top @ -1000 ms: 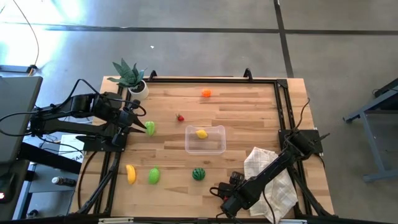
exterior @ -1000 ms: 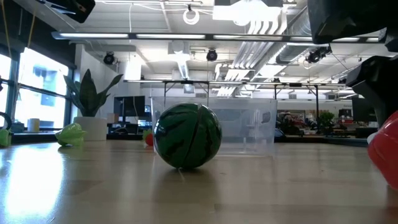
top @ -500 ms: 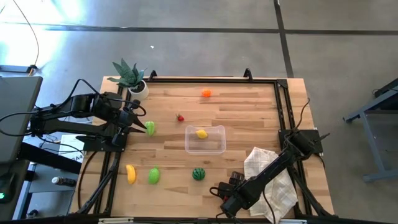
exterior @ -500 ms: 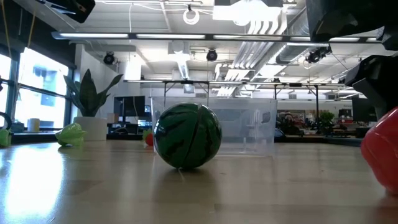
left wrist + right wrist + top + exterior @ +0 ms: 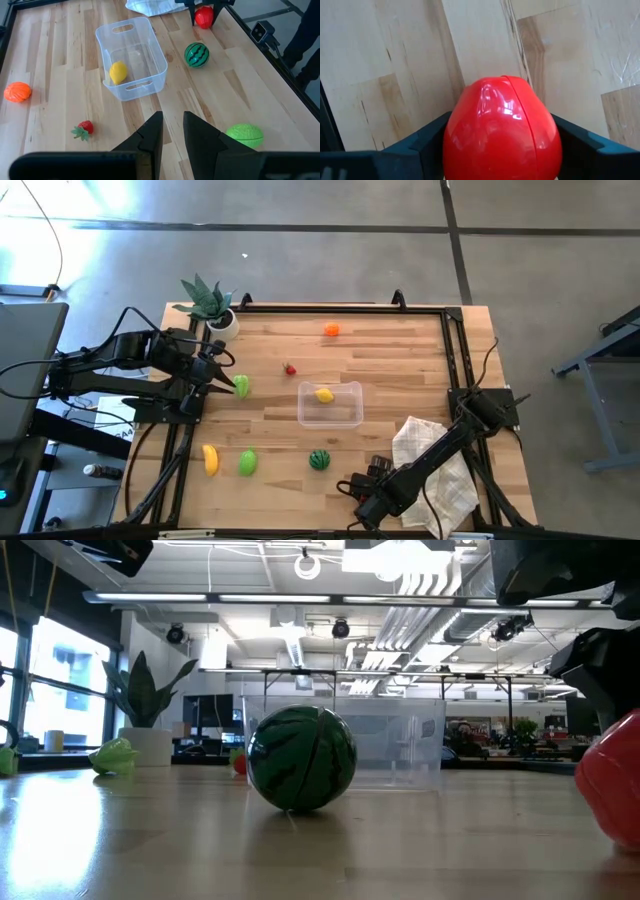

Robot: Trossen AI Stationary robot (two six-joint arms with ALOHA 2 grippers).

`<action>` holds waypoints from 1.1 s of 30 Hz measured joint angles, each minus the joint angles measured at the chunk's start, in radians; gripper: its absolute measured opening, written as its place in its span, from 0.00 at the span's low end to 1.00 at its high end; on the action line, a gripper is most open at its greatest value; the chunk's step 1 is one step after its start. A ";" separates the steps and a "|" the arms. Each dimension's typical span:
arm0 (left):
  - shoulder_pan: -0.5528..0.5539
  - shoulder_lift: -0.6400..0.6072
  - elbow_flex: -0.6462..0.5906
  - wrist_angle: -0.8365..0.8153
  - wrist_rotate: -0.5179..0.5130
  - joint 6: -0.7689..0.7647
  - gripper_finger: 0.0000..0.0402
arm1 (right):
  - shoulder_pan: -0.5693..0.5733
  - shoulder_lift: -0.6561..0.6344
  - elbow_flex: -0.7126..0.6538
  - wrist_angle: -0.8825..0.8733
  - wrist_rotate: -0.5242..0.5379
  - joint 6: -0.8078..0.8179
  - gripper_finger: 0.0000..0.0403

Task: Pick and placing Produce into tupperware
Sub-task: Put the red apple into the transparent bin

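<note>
- Red pepper [image 5: 502,130] sits between the two dark fingers [image 5: 420,145] of the right gripper [image 5: 362,507], one finger pressing each flank; jaws closed on it, spread to the pepper's width.
- Right gripper low at the near edge of the wooden table [image 5: 400,370], the white checked cloth [image 5: 432,465] just beside its arm.
- Low view: pepper at the frame's right edge, at or just above the wood; contact with the table cannot be told.
- Striped watermelon [image 5: 319,459] lies near the right jaws, on the tabletop, apart from them.
- Clear tupperware [image 5: 331,404] stands beyond the watermelon, well apart from the right jaws; one yellow lemon [image 5: 324,394] inside it.
- Left gripper [image 5: 171,135] hovers at the left side of the table; jaws narrow, a slim gap between the fingers, nothing in them.
- Ahead of the left jaws: small strawberry [image 5: 82,128] to one side, a ribbed green piece [image 5: 244,134] to the other, tupperware farther out.
- High view shows the left fingertips just beside another green piece [image 5: 241,385]; touching or not, cannot tell.
- Orange [image 5: 331,330] far from both grippers, near the back rail.
- Banana [image 5: 210,459] and a second green piece [image 5: 247,462] side by side, near the front left.
- Spiky potted plant [image 5: 210,304] at the back left corner.
</note>
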 joint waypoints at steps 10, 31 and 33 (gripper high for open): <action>0.000 0.000 0.000 0.000 0.000 0.000 0.17 | 0.000 0.000 0.000 0.008 0.002 0.003 0.65; 0.000 0.000 0.000 0.000 0.000 0.000 0.17 | 0.011 0.003 0.166 -0.132 0.062 -0.078 0.65; 0.000 0.000 0.000 0.000 0.000 0.000 0.17 | 0.014 0.002 0.226 -0.192 0.093 -0.104 0.65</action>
